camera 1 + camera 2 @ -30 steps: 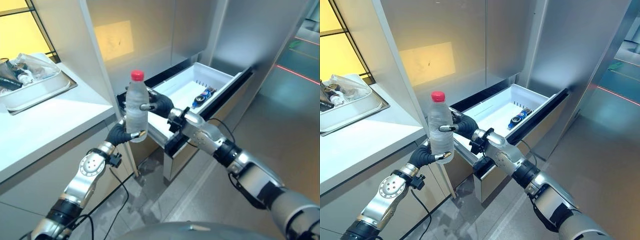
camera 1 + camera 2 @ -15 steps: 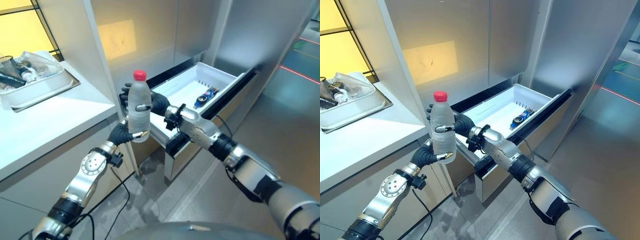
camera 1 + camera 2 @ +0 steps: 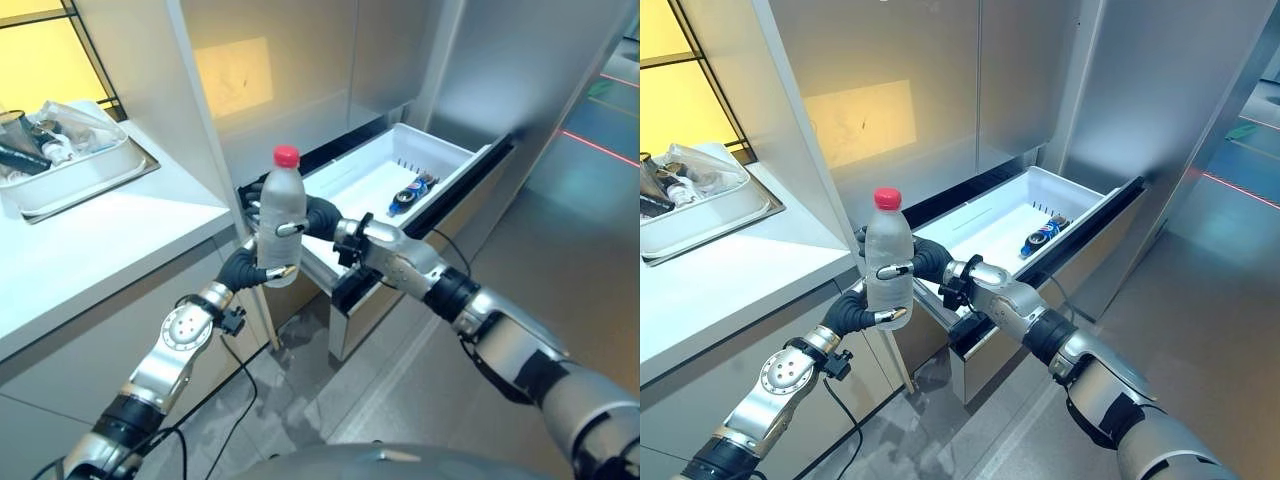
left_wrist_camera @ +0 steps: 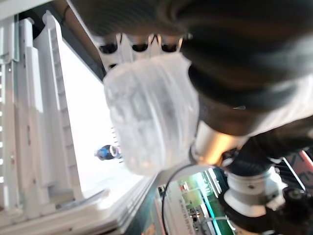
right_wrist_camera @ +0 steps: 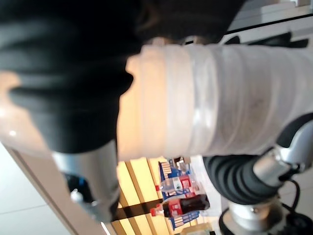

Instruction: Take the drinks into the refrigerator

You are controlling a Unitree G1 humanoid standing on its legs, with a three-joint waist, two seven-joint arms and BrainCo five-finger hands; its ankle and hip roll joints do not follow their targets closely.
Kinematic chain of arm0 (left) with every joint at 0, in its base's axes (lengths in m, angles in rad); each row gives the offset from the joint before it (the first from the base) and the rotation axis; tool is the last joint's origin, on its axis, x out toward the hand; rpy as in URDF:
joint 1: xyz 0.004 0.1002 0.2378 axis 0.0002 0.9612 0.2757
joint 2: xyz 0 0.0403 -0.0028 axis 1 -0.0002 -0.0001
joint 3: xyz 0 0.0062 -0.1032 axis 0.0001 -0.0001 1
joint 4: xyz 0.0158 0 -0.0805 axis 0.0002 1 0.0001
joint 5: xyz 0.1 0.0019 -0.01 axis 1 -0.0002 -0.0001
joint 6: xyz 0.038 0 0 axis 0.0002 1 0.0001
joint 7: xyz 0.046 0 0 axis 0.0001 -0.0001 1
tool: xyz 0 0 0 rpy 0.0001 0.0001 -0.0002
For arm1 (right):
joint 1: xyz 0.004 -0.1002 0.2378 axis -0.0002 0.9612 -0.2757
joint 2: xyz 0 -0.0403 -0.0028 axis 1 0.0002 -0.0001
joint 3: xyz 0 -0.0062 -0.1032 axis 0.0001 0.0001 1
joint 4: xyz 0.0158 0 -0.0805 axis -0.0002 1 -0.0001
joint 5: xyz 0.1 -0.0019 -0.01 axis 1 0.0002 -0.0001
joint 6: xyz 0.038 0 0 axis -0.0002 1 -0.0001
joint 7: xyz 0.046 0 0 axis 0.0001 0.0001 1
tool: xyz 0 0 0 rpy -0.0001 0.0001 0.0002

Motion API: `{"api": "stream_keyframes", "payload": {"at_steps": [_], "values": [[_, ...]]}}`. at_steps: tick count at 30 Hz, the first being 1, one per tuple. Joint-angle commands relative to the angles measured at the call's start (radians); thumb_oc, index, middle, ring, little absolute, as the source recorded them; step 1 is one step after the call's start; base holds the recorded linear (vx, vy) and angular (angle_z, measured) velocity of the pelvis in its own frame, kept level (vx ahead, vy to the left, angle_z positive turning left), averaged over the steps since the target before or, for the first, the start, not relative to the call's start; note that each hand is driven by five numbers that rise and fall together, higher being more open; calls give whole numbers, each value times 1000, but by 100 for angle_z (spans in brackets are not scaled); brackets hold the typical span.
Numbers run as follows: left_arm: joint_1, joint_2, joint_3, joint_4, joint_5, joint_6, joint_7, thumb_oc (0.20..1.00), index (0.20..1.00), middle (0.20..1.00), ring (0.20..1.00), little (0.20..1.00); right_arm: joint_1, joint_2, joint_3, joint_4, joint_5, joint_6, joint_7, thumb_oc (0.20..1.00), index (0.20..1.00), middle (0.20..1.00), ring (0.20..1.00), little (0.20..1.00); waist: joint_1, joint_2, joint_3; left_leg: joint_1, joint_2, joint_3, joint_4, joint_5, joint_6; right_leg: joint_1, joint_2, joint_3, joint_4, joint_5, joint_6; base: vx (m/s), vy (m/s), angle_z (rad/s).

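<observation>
Nearest, the left hand [image 3: 862, 308] and the right hand [image 3: 923, 258] both curl around the upright water bottle [image 3: 888, 258], held in the air. Farther right, the open fridge drawer [image 3: 1095, 196] already holds one small bottle [image 3: 1041, 235]. The water bottle must yet go inside.

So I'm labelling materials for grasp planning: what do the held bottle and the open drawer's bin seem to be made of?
The bottle looks like cloudy, thin plastic with a ribbed wall and a red plastic cap; the background hardly shows through it. Both the left hand and right hand curl round it. The drawer bin appears to be white moulded plastic, matte, with rounded rims. The drawer front is probably brushed metal.
</observation>
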State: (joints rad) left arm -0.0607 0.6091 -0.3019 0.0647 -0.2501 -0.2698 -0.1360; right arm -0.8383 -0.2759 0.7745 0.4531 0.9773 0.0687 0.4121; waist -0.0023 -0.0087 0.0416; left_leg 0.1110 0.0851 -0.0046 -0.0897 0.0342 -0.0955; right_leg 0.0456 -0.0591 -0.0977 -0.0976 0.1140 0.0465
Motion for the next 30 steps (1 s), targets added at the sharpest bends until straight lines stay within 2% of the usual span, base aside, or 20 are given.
{"api": "stream_keyframes", "payload": {"at_steps": [1,2,22,23,24,25,30], "values": [[-297,6,-8,-32,31,-92,28,200,200,200,200,200,-91,128,85,-147,73,10,132,294,294,294,294,294,6,-44,30,57,-90,-23,46,-142,91,104,-2,-39,37,-161,12,0,0,0],[-300,5,-7,-32,32,-93,30,200,200,200,200,200,-89,126,82,-159,77,7,132,200,200,200,200,200,5,-45,30,51,-93,-23,49,-135,92,98,-5,-39,38,-156,12,0,0,0],[-288,12,30,-64,-1,-91,27,200,200,200,200,200,6,168,62,-148,134,-3,115,200,200,200,200,200,5,-32,32,64,-89,-16,44,-143,93,105,-5,-32,34,-158,14,0,0,0],[-284,3,31,-69,-3,-87,29,344,344,344,344,344,13,170,54,-149,140,-7,115,200,200,200,200,200,6,-33,33,63,-89,-15,44,-143,93,104,-5,-32,34,-158,14,0,0,0],[-284,3,32,-70,-3,-87,29,608,608,608,608,608,14,170,54,-149,140,-7,115,200,200,200,200,200,6,-32,33,63,-89,-14,44,-143,93,104,-5,-32,34,-158,14,0,0,0],[-273,-9,38,-76,-14,-82,29,1000,1000,1000,1000,1000,24,173,54,-155,143,-6,107,200,200,200,200,200,7,-33,34,63,-89,-13,43,-143,94,104,-4,-30,34,-159,13,0,0,0],[-261,-34,51,-53,-76,-66,26,1000,1000,1000,1000,1000,61,168,12,-171,195,-28,72,200,200,200,200,200,2,-28,36,64,-88,-9,44,-142,94,100,-4,-27,35,-157,13,0,0,0]]}}
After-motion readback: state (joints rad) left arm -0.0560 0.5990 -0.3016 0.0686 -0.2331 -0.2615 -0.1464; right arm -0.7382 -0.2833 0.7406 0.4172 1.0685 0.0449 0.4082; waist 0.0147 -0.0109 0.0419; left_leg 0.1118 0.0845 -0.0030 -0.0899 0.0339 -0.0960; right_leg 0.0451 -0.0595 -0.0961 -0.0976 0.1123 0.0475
